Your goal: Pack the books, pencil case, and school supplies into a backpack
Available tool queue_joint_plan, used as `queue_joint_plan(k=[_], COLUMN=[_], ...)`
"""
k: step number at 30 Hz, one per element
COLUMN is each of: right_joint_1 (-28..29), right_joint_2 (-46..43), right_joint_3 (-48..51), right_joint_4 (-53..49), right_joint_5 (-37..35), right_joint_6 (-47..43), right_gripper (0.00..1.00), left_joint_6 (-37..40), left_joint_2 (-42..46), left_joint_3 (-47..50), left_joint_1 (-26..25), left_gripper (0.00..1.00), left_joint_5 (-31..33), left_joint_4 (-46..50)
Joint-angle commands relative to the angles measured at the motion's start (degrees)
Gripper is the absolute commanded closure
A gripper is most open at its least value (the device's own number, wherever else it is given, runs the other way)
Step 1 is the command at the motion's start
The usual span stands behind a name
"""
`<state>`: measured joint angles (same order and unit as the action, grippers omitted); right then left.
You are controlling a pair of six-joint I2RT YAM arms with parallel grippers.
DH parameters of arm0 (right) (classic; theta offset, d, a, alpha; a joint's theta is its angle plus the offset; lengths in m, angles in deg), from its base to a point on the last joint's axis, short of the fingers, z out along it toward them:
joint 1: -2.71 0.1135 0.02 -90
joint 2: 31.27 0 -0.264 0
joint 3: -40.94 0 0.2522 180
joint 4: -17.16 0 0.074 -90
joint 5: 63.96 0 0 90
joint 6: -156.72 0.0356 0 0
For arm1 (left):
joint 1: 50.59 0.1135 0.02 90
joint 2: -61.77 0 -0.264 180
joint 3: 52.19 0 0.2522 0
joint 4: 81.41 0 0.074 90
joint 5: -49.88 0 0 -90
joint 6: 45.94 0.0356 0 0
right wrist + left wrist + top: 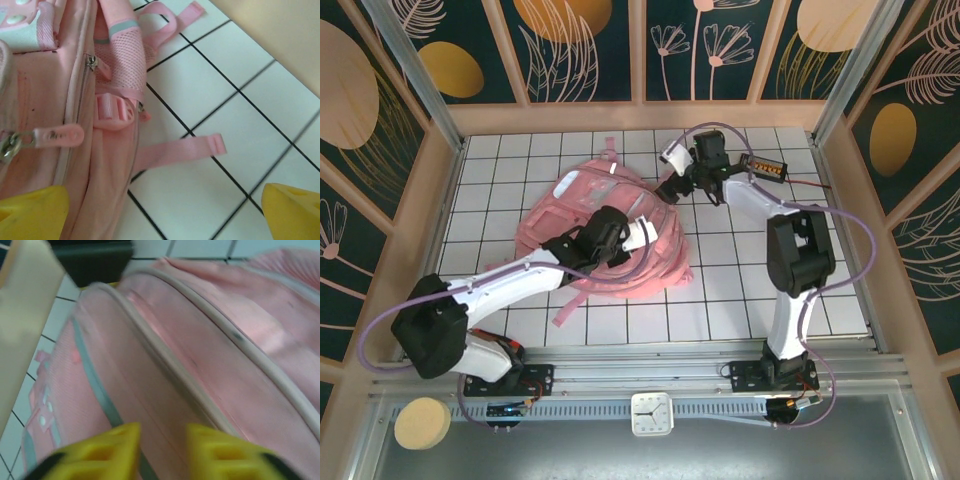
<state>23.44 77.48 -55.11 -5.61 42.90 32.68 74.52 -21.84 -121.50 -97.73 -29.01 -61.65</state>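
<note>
Packing seems nearly done | large soft pink fabric backpack [575,195] looks zipped | left gripper [162,452] parted, empty | right gripper [165,215] wide apart, empty

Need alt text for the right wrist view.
Large soft pink fabric backpack lies on a white tiled table, its loose pink webbing strap trailing across the tiles. The right hand hovers open, yellow fingertips wide apart, holding nothing.

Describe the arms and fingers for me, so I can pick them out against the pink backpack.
Both arms are white links with bulky black joint housings: the left arm, the right arm. A lilac cable loops from each base. The fingers are bright yellow blocky plastic with moulded recesses.
</note>
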Motion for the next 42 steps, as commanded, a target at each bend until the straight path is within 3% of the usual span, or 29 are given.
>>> queue_joint_plan(k=[1,2,3,8,14,18,23,31,37,42], right_joint_1=[-3.70,-4.72,-5.65,-7.51,-7.61,-7.62,-7.85,-7.88,-7.92,-8.54], right_joint_2=[-11.72,-14.41,-17.62,-31.18,-45.29,-52.81,-57.11,-61.95,-62.88,-59.99], right_joint_3=[4.62,6.13,7.78,12.79,18.80,23.80,25.31,30.68,35.37,39.86], right_joint_4=[1.70,1.88,2.18,2.17,5.42,8.20,4.99,1.50,-2.41,2.13], right_joint_5=[-1.47,-1.12,-0.98,-0.84,-1.65,-6.24,-10.07,-16.06,-21.85,-22.21], right_joint_6=[6.14,7.68,9.56,18.85,33.06,42.18,45.91,45.64,47.97,40.15], right_gripper=[0.01,0.01,0.01,0.01,0.01,0.01,0.01,0.01,0.01,0.01], left_joint_6=[-4.80,-4.96,-5.18,-11.40,-32.81,-45.53,-57.65,-62.88,-55.59,-54.81], left_joint_2=[-1.47,-1.84,-2.07,1.33,7.97,15.72,28.37,41.80,47.66,46.67], left_joint_3=[-5.23,-6.30,-7.64,-12.58,-19.57,-15.81,-5.68,3.72,9.69,13.45], left_joint_1=[0.94,0.93,0.91,1.01,1.26,1.26,1.32,1.29,1.26,1.39], left_gripper=[0.30,0.04,0.01,0.01,0.01,0.01,0.01,0.01,0.01,0.01], left_joint_5=[-3.30,-4.02,-5.18,-4.61,0.05,2.49,9.39,17.37,19.92,28.37], left_joint_4=[-5.64,-5.46,-4.95,-1.86,7.26,7.98,5.29,11.03,9.96,10.17])
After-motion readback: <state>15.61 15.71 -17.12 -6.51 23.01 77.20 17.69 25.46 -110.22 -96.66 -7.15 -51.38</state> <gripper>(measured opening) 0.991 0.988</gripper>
